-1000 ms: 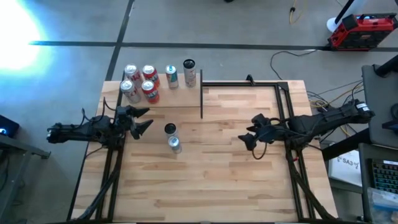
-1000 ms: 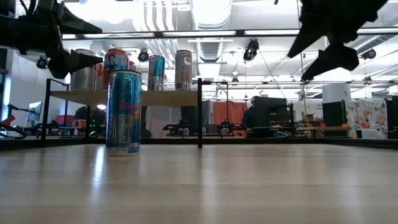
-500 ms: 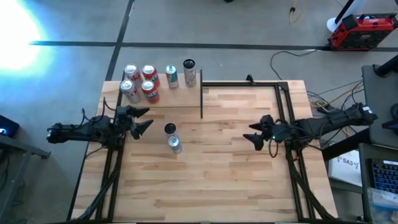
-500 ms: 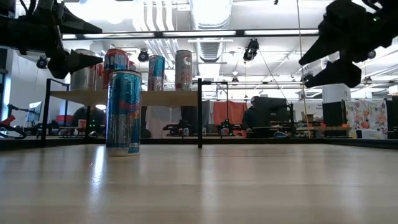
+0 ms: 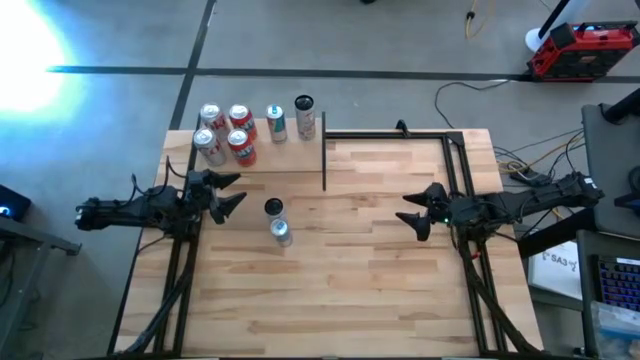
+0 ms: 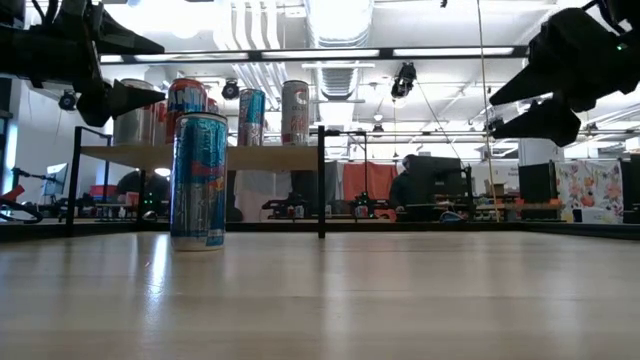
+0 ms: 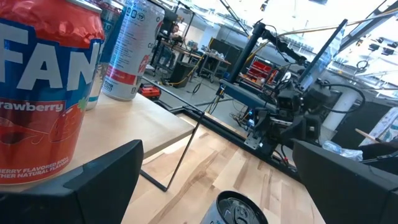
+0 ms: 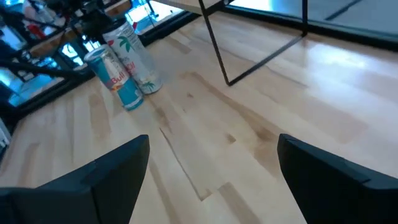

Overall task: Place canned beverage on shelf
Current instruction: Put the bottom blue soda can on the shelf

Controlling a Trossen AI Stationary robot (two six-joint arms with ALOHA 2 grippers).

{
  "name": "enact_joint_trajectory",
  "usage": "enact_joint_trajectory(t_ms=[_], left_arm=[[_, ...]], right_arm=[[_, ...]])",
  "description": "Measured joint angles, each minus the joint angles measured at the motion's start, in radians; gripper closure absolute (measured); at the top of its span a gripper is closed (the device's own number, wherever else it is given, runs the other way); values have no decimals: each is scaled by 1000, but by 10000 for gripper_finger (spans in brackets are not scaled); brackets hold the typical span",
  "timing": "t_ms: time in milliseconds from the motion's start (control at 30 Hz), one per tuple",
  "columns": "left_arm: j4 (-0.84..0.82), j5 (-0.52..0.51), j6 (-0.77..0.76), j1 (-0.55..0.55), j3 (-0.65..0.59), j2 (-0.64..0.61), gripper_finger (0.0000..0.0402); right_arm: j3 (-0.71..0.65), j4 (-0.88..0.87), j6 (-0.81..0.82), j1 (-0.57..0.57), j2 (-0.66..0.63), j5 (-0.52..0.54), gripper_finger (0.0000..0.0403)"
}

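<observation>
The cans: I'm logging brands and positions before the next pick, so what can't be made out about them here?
- High view: labels on the shelf cans too small to read.
- Low view: the blue can hides the second table can behind it.
- Left wrist view: the red strawberry can is cut off by the edge; the near can top shows only its lid.

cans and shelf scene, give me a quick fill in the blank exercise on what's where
1. The number of cans standing on the shelf is ____.
2. The blue can stands on the ____, not on the shelf.
3. The left gripper is open and holds ____.
4. The right gripper hovers over the table's ____ side.

Missing words: six; table; nothing; right
</observation>
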Motion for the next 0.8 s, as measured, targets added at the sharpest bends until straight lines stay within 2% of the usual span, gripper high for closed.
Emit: enact_joint_trajectory(t_ms=[267,367,800], left_arm=[[0,0,0,0,0,0,3],[0,0,0,0,0,0,3],[0,0,0,0,0,0,3]], right_arm=[[-80,11,-136,0,-142,26,67],[-104,11,-139,0,-172,26,67],[-120,11,-132,0,-126,24,67]])
